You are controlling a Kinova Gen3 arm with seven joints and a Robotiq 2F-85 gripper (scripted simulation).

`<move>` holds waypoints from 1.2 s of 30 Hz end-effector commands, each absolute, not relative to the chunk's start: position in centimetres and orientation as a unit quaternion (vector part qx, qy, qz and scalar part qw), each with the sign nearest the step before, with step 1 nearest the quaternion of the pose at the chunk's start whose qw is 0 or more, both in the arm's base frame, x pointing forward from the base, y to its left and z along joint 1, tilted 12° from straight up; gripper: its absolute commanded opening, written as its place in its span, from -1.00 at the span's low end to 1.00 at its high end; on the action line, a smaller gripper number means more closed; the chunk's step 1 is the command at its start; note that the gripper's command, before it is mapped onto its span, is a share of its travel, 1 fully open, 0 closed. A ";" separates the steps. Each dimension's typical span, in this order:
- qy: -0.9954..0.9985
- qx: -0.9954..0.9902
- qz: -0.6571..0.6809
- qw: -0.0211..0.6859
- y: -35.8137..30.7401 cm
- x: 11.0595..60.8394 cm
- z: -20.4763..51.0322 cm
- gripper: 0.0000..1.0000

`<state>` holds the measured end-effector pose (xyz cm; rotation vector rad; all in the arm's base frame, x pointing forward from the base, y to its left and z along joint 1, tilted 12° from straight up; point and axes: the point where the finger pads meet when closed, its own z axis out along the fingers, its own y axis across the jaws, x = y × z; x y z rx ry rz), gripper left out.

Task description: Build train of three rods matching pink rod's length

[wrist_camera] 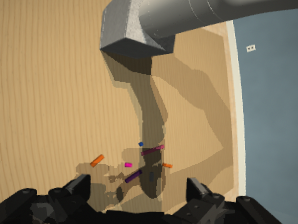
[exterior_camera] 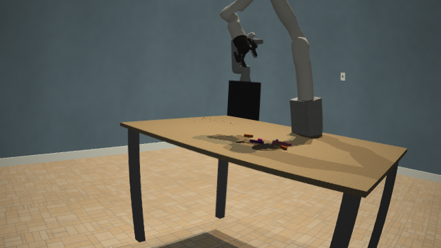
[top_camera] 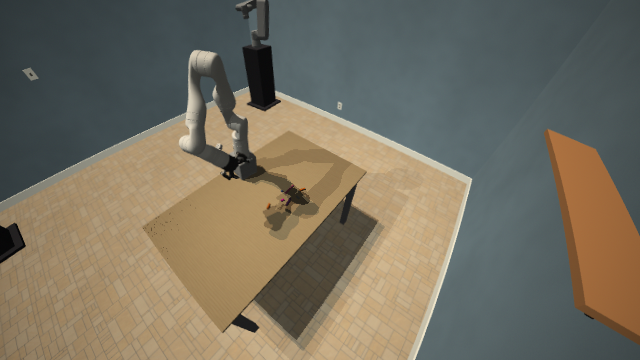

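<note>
End effector [wrist_camera: 140, 219] fully open, empty, hanging high above tabletop [exterior_camera: 172, 129]. Rods [exterior_camera: 269, 142] clustered near arm base [exterior_camera: 306, 117]. Likely light, rigid, tiny; pinch each mid-length across its width.
</note>
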<state>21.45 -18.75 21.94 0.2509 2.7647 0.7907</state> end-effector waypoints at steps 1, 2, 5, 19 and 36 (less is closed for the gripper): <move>0.950 0.086 0.271 0.128 -18.8 21.5 22.0 1.00; 0.950 0.086 0.271 0.128 -18.8 21.5 22.0 1.00; 0.950 0.086 0.271 0.128 -18.8 21.5 22.0 1.00; 0.950 0.086 0.271 0.127 -18.8 21.4 22.0 1.00; 0.953 0.059 0.280 0.099 -17.6 20.5 20.9 1.00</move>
